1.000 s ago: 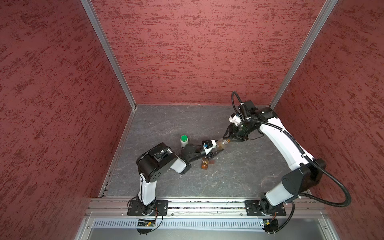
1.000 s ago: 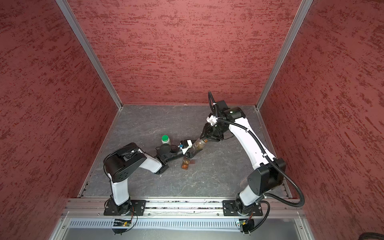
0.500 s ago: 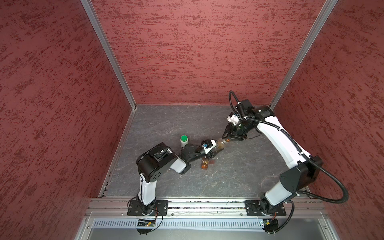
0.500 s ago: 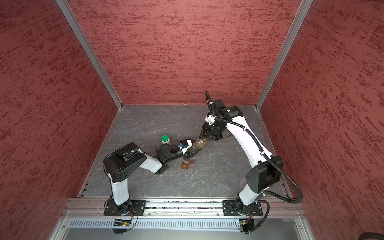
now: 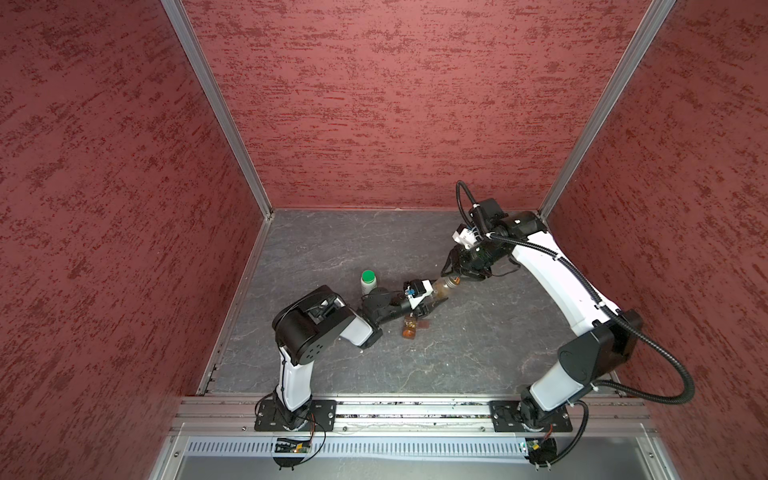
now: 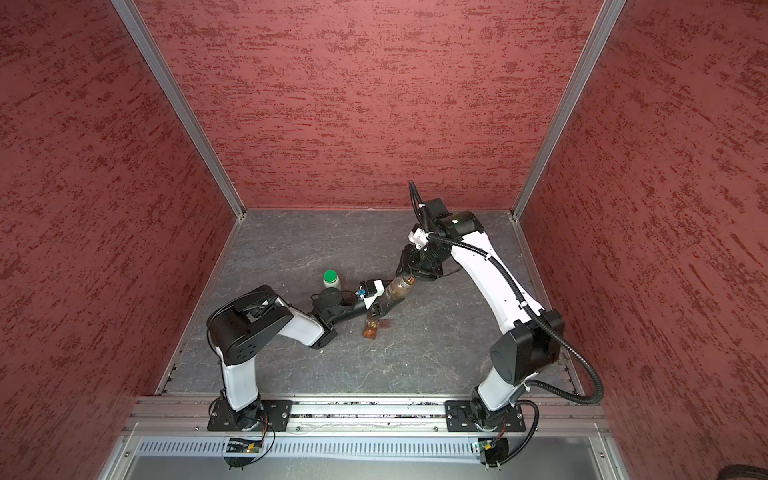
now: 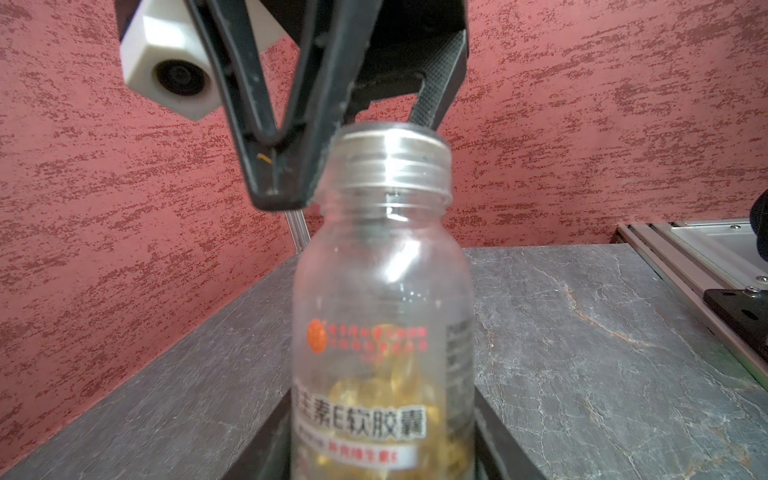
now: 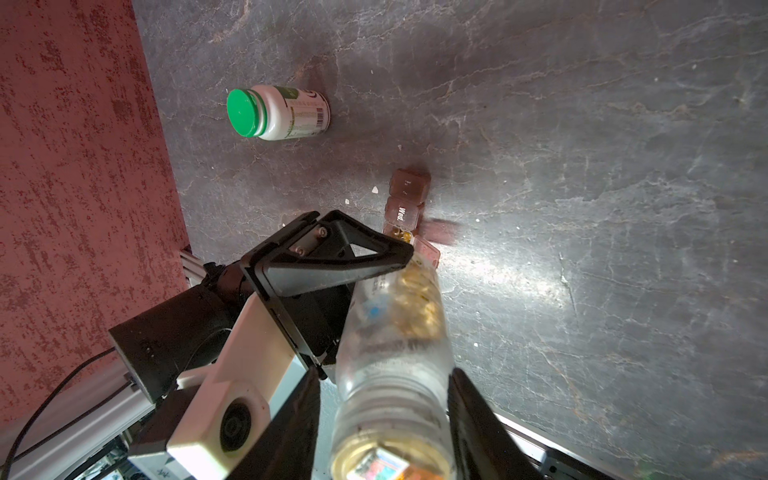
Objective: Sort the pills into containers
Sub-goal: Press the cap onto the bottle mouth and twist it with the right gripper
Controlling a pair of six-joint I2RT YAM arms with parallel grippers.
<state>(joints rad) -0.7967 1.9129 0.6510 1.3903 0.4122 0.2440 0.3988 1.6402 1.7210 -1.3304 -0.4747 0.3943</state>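
My left gripper point(image 5: 428, 304) point(image 7: 382, 457) is shut on the body of a clear bottle point(image 5: 441, 289) point(image 7: 382, 291), holding it tilted above the floor. Yellow pills point(image 8: 419, 307) lie inside the bottle. Its threaded neck point(image 7: 395, 158) carries a cap. My right gripper point(image 5: 451, 276) point(image 8: 384, 374) straddles that neck, open, with a gap at each finger. The containers point(image 8: 405, 199) point(image 5: 411, 328) form a brown strip of cells on the floor below the bottle. One cell has its lid up, and yellow pills point(image 8: 400, 236) show in it.
A white bottle with a green cap point(image 5: 368, 281) point(image 8: 278, 112) stands just left of the left wrist. Red walls close the dark stone floor point(image 5: 478, 353) on three sides. A metal rail point(image 5: 415, 409) with both arm bases runs along the front.
The right gripper's jaws have widened around the bottle neck, and the right wrist has shifted slightly back. The left arm and the bottle have stayed put.
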